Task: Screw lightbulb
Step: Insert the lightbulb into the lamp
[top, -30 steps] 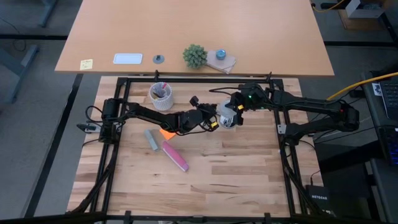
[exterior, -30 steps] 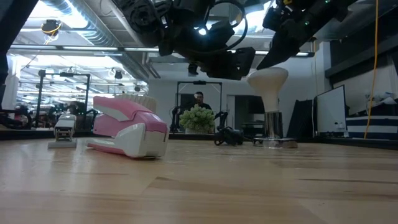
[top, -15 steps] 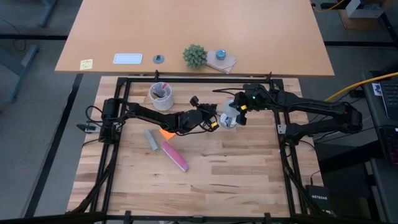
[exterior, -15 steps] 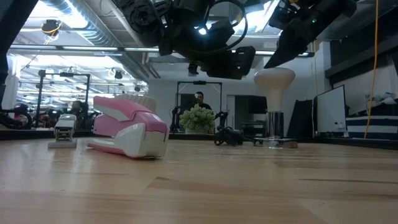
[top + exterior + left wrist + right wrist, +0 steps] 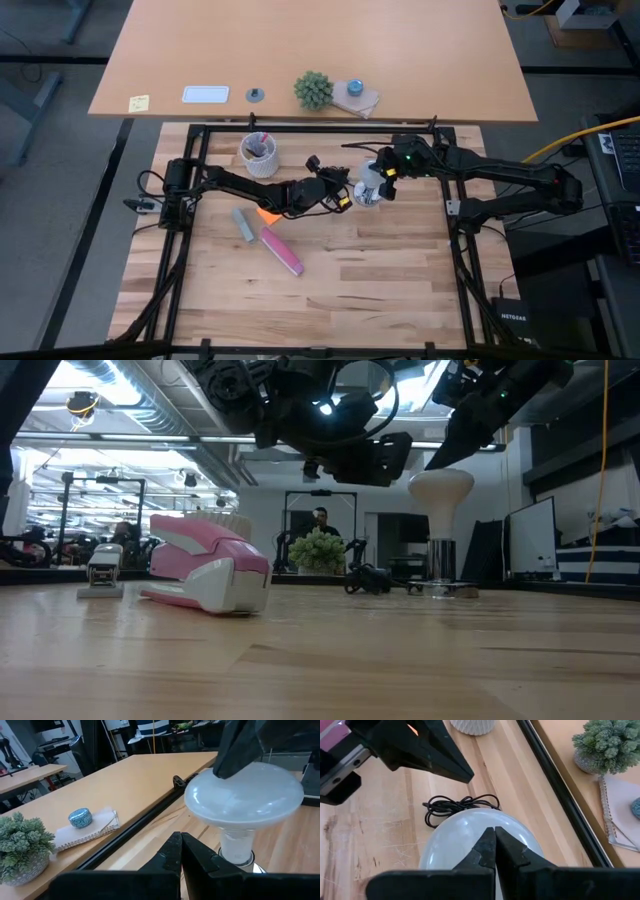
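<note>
The white lightbulb [image 5: 367,188] stands upright with its narrow base in the shiny metal socket [image 5: 440,582] on the wooden table. My right gripper [image 5: 494,831] is shut, and its tips are at the bulb's round top [image 5: 440,488]. My left gripper [image 5: 180,840] is also shut. It is level, pointing at the bulb's neck [image 5: 236,845] from the table's left, a little short of it. The socket's black cord [image 5: 456,805] lies coiled on the table beside the bulb. My right gripper lays its shut fingertips [image 5: 223,766] against the bulb's round top [image 5: 235,785], near the dome's edge. The fingers slant down from the table's right and far side. The bulb stands upright below them, with its base in the socket.
A pink stapler [image 5: 282,250], a grey block [image 5: 243,224] and an orange piece [image 5: 268,213] lie left of centre. A white cup with pens [image 5: 259,153] stands at the far left. A black frame rail [image 5: 320,127] runs along the far edge.
My right gripper has drawn back a little toward the table's far right and risen slightly, still shut. The bulb's round top, which leaned toward my left gripper, now stands straight above the socket, and its base has stayed in place.
</note>
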Action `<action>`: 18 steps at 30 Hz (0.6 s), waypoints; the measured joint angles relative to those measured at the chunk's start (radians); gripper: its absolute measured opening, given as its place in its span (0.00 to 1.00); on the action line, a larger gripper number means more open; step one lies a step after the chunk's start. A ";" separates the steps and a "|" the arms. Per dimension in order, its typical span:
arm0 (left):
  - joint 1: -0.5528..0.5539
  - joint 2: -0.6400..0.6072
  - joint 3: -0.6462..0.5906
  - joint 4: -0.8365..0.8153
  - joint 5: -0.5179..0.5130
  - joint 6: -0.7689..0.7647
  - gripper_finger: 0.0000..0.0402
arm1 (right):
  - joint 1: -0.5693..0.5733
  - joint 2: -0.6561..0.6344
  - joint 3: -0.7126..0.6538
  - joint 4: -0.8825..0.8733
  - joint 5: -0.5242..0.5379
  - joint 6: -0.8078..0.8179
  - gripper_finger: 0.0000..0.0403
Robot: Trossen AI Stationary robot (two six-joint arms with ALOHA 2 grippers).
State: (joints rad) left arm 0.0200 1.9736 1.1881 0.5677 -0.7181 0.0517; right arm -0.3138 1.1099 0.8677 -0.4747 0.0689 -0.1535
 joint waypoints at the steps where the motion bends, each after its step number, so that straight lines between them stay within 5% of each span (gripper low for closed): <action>1: -0.001 0.000 0.000 0.000 0.000 0.000 0.00 | 0.000 0.000 0.000 0.000 0.000 0.000 0.01; 7: -0.019 0.000 0.000 0.053 0.008 0.017 0.00 | 0.000 0.000 0.000 0.001 0.000 0.000 0.01; 12: -0.023 0.000 0.000 0.224 0.165 0.113 0.00 | -0.001 0.000 0.001 0.001 0.000 0.000 0.01; 18: 0.022 0.000 0.000 0.234 0.320 0.049 0.00 | -0.001 -0.001 0.001 0.001 0.000 0.000 0.01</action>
State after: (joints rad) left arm 0.0418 1.9736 1.1885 0.8018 -0.3982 0.1010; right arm -0.3145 1.1091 0.8688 -0.4736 0.0689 -0.1539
